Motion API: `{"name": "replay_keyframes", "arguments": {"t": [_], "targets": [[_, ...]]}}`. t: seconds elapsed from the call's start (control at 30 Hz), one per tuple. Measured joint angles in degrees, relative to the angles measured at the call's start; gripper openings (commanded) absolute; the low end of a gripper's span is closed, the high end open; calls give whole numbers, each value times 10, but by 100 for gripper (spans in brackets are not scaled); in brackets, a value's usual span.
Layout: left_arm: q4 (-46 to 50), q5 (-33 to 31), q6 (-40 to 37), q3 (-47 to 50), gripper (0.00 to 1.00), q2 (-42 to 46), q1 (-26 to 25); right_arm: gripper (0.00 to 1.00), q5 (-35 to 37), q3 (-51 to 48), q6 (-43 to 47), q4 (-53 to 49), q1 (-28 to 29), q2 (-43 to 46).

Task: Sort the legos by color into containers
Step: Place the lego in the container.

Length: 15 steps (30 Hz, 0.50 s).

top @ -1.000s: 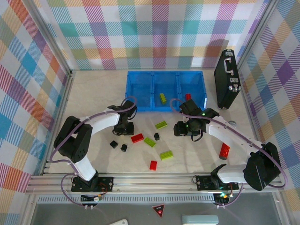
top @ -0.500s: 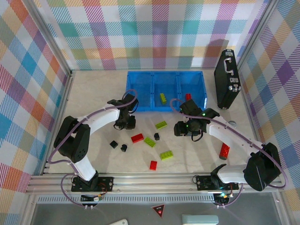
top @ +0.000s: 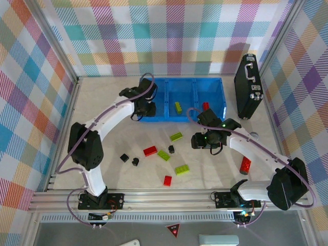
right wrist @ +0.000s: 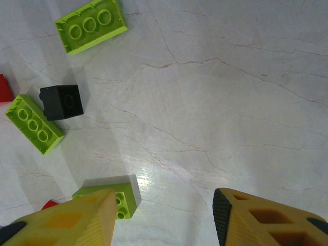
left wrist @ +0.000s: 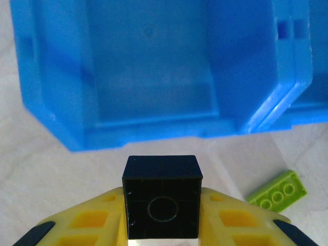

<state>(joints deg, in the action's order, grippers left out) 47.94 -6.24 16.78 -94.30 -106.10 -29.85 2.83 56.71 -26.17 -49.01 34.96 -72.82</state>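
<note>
A small black square plastic brick (left wrist: 162, 202) is gripped by the left gripper (top: 145, 109) at the near wall of the left compartment of the bright blue rectangular plastic tray (top: 205, 80). The right gripper (right wrist: 164, 205) is held open above the pale worktop (right wrist: 230, 77) in front of the tray, near a lime green studded plastic brick (right wrist: 91, 24).

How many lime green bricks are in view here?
4. One brick lies in the blue tray's middle compartment; three lie on the table: far brick, middle brick, near brick. More may be hidden.
</note>
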Motion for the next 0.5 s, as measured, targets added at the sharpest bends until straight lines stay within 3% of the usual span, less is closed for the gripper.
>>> {"name": "replay_keyframes", "arguments": {"t": [0.5], "targets": [[9,-24,-41,-206,32,-214,37,55,12,-2,-2,-5,0,22]]}}
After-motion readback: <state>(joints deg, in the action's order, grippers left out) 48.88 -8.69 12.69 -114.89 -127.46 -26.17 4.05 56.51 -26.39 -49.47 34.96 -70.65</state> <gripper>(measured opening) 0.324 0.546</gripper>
